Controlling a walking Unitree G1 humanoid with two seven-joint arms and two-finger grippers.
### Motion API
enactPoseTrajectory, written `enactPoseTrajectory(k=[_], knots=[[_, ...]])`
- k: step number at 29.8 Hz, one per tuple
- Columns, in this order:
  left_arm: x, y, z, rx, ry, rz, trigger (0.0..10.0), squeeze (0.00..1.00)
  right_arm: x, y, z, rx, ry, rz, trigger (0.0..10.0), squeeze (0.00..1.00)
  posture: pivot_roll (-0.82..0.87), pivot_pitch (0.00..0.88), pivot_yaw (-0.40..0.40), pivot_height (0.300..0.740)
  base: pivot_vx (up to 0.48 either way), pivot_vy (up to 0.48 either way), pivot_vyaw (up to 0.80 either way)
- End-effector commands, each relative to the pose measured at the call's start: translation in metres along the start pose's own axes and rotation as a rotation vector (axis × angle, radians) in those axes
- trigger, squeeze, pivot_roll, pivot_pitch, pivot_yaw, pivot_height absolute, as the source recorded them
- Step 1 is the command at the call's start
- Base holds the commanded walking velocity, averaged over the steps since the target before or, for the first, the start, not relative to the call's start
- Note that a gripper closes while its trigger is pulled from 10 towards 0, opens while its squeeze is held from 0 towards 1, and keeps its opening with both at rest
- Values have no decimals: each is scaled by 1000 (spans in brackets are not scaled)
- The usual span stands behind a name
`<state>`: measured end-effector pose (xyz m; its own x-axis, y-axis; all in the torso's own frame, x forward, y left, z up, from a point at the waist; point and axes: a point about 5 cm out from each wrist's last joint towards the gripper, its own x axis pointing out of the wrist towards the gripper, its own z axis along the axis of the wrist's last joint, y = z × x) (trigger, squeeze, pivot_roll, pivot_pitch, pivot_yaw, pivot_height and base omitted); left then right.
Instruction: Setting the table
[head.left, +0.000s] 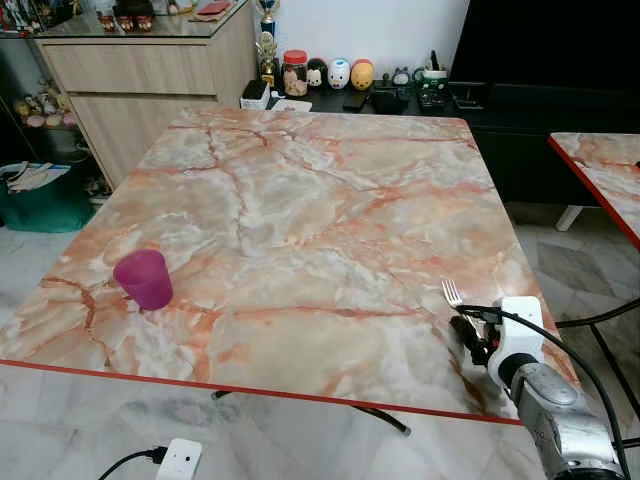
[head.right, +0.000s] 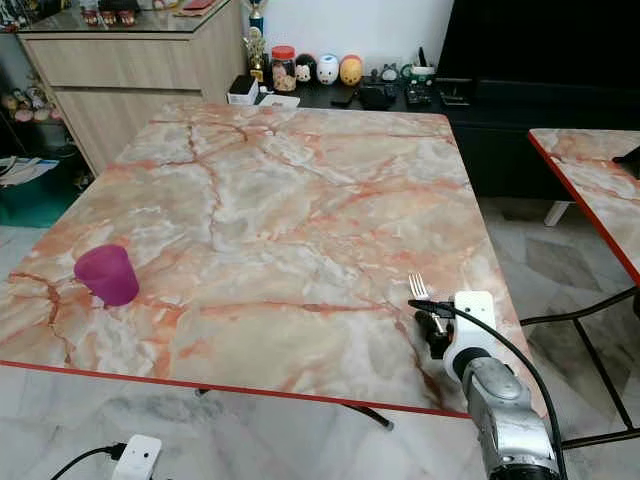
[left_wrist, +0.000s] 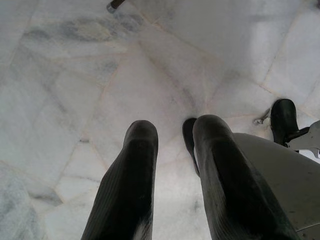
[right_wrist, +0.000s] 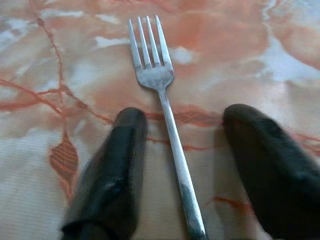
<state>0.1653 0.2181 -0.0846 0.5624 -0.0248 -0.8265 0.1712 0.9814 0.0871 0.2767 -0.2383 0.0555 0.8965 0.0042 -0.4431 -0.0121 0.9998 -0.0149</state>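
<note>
A silver fork (right_wrist: 161, 95) lies flat on the marble table (head.left: 300, 200) near its right front corner, tines pointing away from me. My right gripper (right_wrist: 182, 120) rests low over the fork's handle, open. One black finger stands on each side of the handle and neither touches it. In the left eye view the fork's tines (head.left: 452, 292) stick out just beyond that gripper (head.left: 470, 325). A purple cup (head.left: 144, 278) stands upright near the table's front left. My left gripper (left_wrist: 175, 135) hangs over the floor tiles, open with a small gap and nothing in it.
The table's red front edge (head.left: 250, 388) runs beyond my left gripper. A second marble table (head.left: 605, 170) stands to the right. A dark cabinet with jars and figurines (head.left: 340, 75) lies behind, with a wooden sideboard (head.left: 130, 70) at back left. The white housing of my left gripper is over the floor.
</note>
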Motion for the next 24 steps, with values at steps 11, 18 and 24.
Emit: enactPoseTrajectory(k=[11,18,24], knots=[[-1,2,-4,7,19,-4,10000,0,3,0,0,-12,-17,-27,0,0,14,0,4,740,0,0,0],[-1,2,-4,17,27,-2,10000,0,5,2,3,-19,-42,-35,0,0,15,0,2,740,0,0,0],[-1,2,-5,19,34,-8,10000,0,6,6,2,-17,-43,-27,0,0,16,0,1,740,0,0,0]])
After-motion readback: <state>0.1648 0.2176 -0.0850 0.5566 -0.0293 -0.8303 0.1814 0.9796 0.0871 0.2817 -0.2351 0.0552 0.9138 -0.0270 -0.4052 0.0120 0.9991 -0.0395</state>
